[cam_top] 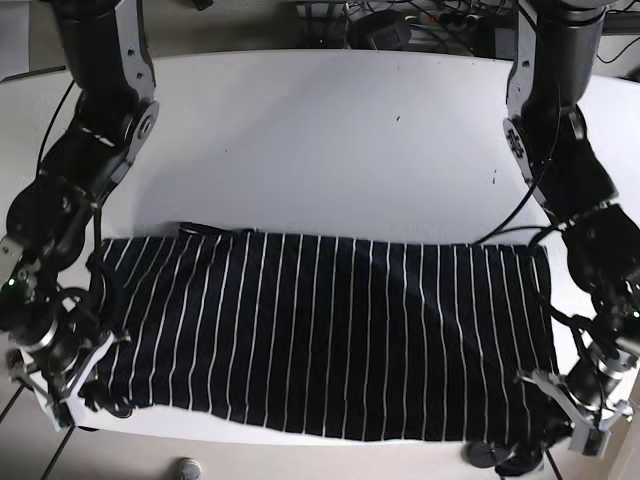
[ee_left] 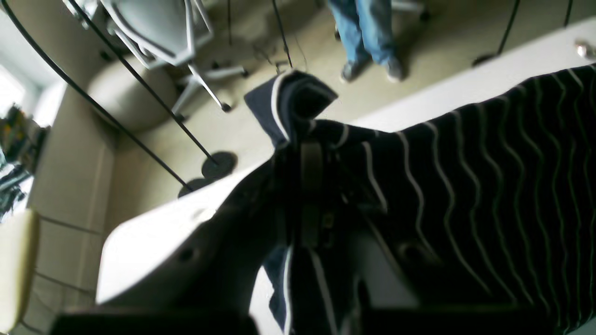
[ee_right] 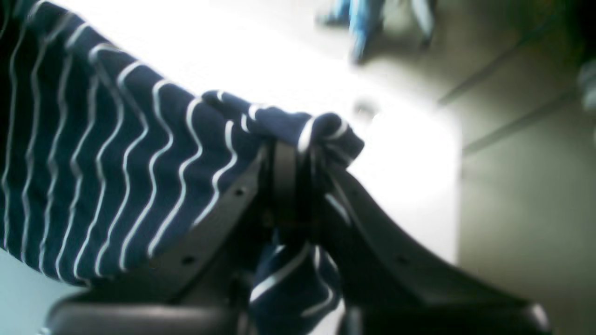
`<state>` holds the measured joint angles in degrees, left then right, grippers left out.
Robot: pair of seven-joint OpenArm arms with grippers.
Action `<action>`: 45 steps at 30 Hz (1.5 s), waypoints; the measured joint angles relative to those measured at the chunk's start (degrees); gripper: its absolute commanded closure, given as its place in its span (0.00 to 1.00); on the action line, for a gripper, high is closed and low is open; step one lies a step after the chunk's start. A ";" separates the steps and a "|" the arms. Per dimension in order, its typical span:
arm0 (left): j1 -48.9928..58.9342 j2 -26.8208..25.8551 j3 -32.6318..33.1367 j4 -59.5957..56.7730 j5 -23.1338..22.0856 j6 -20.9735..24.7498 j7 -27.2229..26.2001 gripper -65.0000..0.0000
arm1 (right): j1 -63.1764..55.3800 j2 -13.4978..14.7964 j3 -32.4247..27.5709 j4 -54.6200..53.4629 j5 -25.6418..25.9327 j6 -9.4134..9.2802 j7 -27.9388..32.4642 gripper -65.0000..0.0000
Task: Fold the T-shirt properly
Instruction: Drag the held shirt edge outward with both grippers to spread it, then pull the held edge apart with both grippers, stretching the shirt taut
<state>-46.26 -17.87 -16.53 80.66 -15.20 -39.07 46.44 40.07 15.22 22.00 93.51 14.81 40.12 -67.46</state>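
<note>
The T-shirt (cam_top: 320,340) is dark navy with thin white stripes and is held spread wide in the air over the white table (cam_top: 330,130). My left gripper (cam_top: 553,392) is at the shirt's front corner on the right of the base view. In the left wrist view the left gripper (ee_left: 307,137) is shut on a bunched edge of the T-shirt (ee_left: 489,186), which is lifted off the table. My right gripper (cam_top: 92,392) is at the shirt's front corner on the left. In the right wrist view the right gripper (ee_right: 288,144) is shut on a bunched corner of the T-shirt (ee_right: 116,177).
The shirt's front hem is held up well above the table. Cables and gear (cam_top: 400,20) sit behind the table. A person in jeans (ee_left: 368,32), an office chair (ee_left: 158,28) and black stand bases (ee_left: 219,165) are on the floor beyond.
</note>
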 measured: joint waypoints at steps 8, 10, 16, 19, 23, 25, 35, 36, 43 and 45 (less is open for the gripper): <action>-23.71 -3.15 2.82 -10.88 0.22 0.22 0.00 1.00 | 26.99 3.04 -7.78 -12.00 -1.03 -0.02 -0.13 0.97; -26.91 -3.87 2.95 -10.80 -0.13 0.22 -0.55 1.00 | 31.12 2.84 -9.44 -12.00 -0.50 0.00 -0.20 0.97; -25.07 -6.08 2.62 -6.40 0.22 -0.07 3.54 1.00 | 30.45 2.86 -9.29 -5.46 -0.39 0.00 -4.55 0.97; -16.04 -7.39 1.99 3.32 -1.70 -0.02 1.16 1.00 | 17.16 3.65 -5.66 4.44 0.96 -0.02 -3.45 0.97; 2.05 -4.61 -1.97 9.97 -0.57 -0.61 3.34 1.00 | -0.85 0.70 -0.66 11.28 0.42 0.04 -5.14 0.97; 10.47 -4.20 -4.57 12.68 -1.05 -1.33 2.58 1.00 | -9.33 -1.62 2.75 14.19 0.72 0.00 -4.02 0.97; 41.05 -1.90 -18.45 21.31 -9.38 -1.29 1.51 1.00 | -34.71 -6.51 10.25 19.34 1.03 0.02 -2.01 0.97; 43.21 -2.01 -19.32 21.42 -10.14 -1.31 1.53 1.00 | -36.50 -6.40 10.73 19.47 1.01 0.00 -1.92 0.97; 58.60 -1.68 -28.68 21.42 -13.44 -1.51 1.57 1.00 | -52.39 -6.36 12.20 19.61 11.32 0.00 -1.57 0.97; 61.99 -1.60 -30.80 21.44 -14.34 -1.55 1.29 1.00 | -57.20 -6.27 12.20 19.61 13.79 0.00 -1.62 0.97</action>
<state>15.73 -19.46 -47.33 102.10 -29.54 -40.62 47.72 -17.12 8.95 34.20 113.12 28.60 40.12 -69.08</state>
